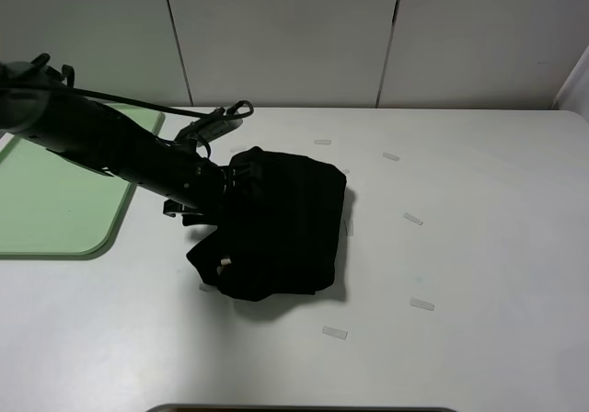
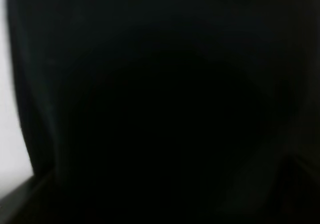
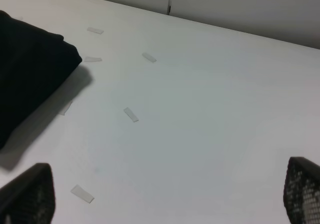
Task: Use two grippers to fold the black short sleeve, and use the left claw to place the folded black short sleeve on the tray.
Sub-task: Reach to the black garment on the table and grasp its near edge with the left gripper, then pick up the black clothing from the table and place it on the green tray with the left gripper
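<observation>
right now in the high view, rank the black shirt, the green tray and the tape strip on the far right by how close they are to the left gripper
1. The black short sleeve: mid-table, the left gripper is at its left edge.
2. The tray: at the table's left edge, under the left arm.
3. The far-right tape strip: right of the shirt, on bare table.

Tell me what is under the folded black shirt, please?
The black short sleeve lies on the white table, not on the green tray. The left gripper meets its left edge; whether its fingers reach beneath is hidden by cloth.
</observation>
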Robot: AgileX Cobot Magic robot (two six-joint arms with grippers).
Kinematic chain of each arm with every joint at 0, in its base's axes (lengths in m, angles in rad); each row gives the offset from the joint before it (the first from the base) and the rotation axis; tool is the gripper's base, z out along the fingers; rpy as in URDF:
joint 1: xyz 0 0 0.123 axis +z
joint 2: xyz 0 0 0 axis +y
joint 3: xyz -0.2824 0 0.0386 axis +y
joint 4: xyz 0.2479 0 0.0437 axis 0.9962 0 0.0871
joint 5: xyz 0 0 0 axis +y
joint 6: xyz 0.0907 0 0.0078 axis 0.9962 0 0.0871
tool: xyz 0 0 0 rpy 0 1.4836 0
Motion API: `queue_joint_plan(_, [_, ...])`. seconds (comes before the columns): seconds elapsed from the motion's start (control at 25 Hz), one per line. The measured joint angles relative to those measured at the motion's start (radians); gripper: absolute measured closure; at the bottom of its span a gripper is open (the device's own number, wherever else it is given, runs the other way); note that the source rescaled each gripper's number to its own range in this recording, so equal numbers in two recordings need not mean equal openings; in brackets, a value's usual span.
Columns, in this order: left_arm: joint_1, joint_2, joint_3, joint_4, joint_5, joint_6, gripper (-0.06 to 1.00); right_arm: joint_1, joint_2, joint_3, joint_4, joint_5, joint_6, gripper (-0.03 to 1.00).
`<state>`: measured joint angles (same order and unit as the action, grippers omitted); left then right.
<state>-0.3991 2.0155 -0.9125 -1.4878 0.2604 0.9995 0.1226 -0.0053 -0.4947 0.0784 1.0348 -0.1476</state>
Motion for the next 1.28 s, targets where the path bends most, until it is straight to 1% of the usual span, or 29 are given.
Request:
queue_joint_plan(0.08, [-0.01, 0.006, -0.003, -0.014, 0.0, 0.0, 0.37, 0.0, 0.0, 0.0, 0.0, 0.0, 0.0, -0.03])
queue_joint_plan(0.12, [-0.013, 0.007, -0.003, -0.018, 0.0, 0.0, 0.47, 0.0, 0.0, 0.0, 0.0, 0.0, 0.0, -0.03])
queue_joint_plan(0.24, [-0.014, 0.007, -0.003, -0.013, 0.0, 0.001, 0.73, 0.0, 0.0, 0.0, 0.0, 0.0, 0.0, -0.03])
queue_joint_plan(0.32, [-0.013, 0.008, -0.003, 0.011, 0.0, 0.001, 0.81, 0.0, 0.0, 0.0, 0.0, 0.0, 0.0, -0.03])
queue_joint_plan(0.44, [0.008, 0.008, -0.005, 0.057, 0.011, 0.001, 0.81, 0.0, 0.0, 0.0, 0.0, 0.0, 0.0, -0.03])
queue_joint_plan(0.52, [0.044, 0.008, -0.015, 0.114, 0.039, 0.001, 0.81, 0.0, 0.0, 0.0, 0.0, 0.0, 0.0, -0.03])
queue_joint_plan(0.56, [0.07, 0.008, -0.023, 0.145, 0.058, 0.001, 0.81, 0.0, 0.0, 0.0, 0.0, 0.0, 0.0, -0.03])
queue_joint_plan(0.76, [0.226, 0.01, -0.119, 0.367, 0.136, 0.001, 0.82, 0.0, 0.0, 0.0, 0.0, 0.0, 0.0, -0.03])
queue_joint_plan(0.84, [0.285, 0.012, -0.175, 0.424, 0.173, 0.001, 0.82, 0.0, 0.0, 0.0, 0.0, 0.0, 0.0, -0.03])
queue_joint_plan(0.96, [0.361, 0.016, -0.277, 0.496, 0.255, 0.0, 0.82, 0.0, 0.0, 0.0, 0.0, 0.0, 0.0, -0.03])
queue_joint_plan(1.04, [0.392, 0.016, -0.347, 0.558, 0.325, -0.012, 0.82, 0.0, 0.0, 0.0, 0.0, 0.0, 0.0, -0.03])
queue_joint_plan(1.12, [0.402, 0.016, -0.412, 0.666, 0.375, -0.063, 0.82, 0.0, 0.0, 0.0, 0.0, 0.0, 0.0, -0.03])
queue_joint_plan(1.16, [0.402, 0.016, -0.412, 0.666, 0.375, -0.063, 0.82, 0.0, 0.0, 0.0, 0.0, 0.0, 0.0, -0.03])
queue_joint_plan(1.28, [0.403, 0.016, -0.469, 0.863, 0.409, -0.164, 0.82, 0.0, 0.0, 0.0, 0.0, 0.0, 0.0, -0.03])
